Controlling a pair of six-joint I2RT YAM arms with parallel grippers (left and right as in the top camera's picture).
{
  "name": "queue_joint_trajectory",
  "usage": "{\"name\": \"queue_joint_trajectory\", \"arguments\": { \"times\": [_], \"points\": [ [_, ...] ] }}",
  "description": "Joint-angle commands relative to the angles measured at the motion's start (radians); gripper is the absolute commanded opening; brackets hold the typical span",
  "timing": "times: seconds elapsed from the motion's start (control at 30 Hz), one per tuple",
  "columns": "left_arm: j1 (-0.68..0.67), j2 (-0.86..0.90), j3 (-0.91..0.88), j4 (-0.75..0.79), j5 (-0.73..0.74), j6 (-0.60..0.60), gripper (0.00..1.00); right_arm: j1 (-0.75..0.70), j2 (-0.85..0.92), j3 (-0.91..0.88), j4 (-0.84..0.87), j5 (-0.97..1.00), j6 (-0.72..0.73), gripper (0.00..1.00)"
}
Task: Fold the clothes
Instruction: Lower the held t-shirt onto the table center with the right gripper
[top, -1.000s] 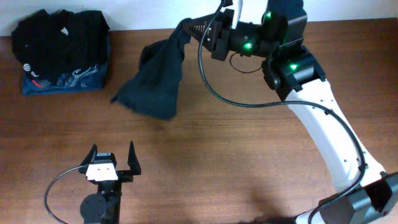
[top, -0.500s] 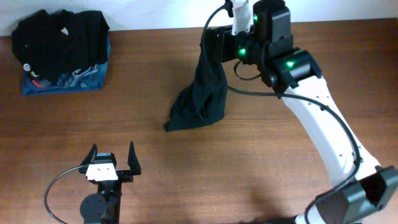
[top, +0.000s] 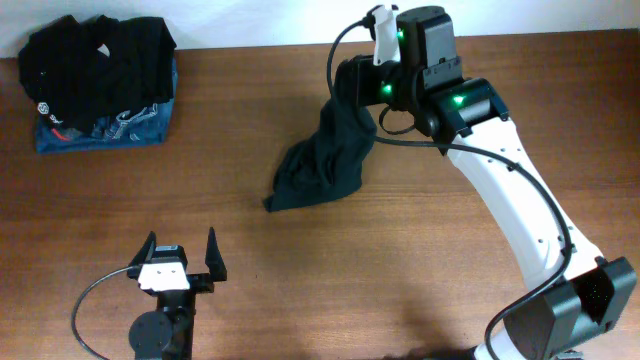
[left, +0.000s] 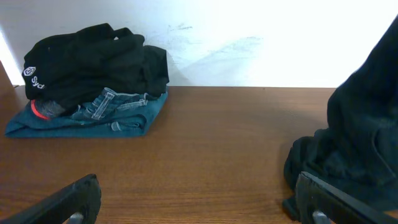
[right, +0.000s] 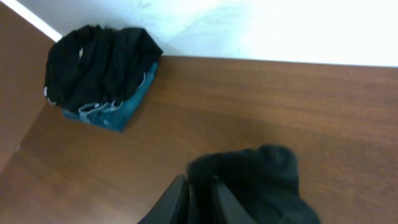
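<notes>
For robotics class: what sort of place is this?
Probably a robotics lab bench: a wooden table by a white wall, a white robot arm holding a black garment, and a clothes pile.

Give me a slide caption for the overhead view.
Right gripper holds a black garment by one end, bottom resting on the table; left gripper open.

No legible text, round white logo (left: 32, 76) on black garment (left: 93, 56) unreadable

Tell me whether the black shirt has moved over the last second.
Yes. In the overhead view the black shirt has swung to the right, farther from the pile of clothes at the upper left, which lies where it was.
</notes>
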Motion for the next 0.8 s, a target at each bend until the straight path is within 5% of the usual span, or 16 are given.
{"name": "queue_joint_trajectory", "arguments": {
  "times": [0.0, 0.1, 0.33, 0.47, 0.57, 0.7, 0.77],
  "points": [
    [-0.006, -0.005, -0.006, -0.001, -0.003, 0.016, 0.99, 0.011, -0.006, 0.015, -0.002, -0.041, 0.016, 0.17],
    [-0.006, -0.005, -0.006, -0.001, -0.003, 0.016, 0.99, 0.011, -0.006, 0.015, -0.004, -0.042, 0.055, 0.04],
    [-0.006, -0.005, -0.006, -0.001, -0.004, 0.016, 0.99, 0.01, -0.006, 0.015, -0.016, -0.06, 0.098, 0.06],
    [-0.006, -0.005, -0.006, -0.001, 0.021, 0.002, 0.99, 0.009, -0.005, 0.015, -0.056, 0.126, 0.1, 0.31],
    [-0.006, -0.005, -0.005, 0.011, 0.135, -0.069, 0.99, 0.01, 0.023, 0.015, -0.062, 0.158, 0.107, 0.36],
    [-0.006, -0.005, -0.005, 0.021, 0.26, -0.107, 0.99, 0.01, 0.121, 0.014, -0.067, 0.196, 0.126, 0.59],
    [-0.006, -0.005, -0.005, 0.023, 0.319, -0.141, 0.99, 0.008, 0.179, 0.014, -0.066, 0.198, 0.14, 0.62]
  ]
}}
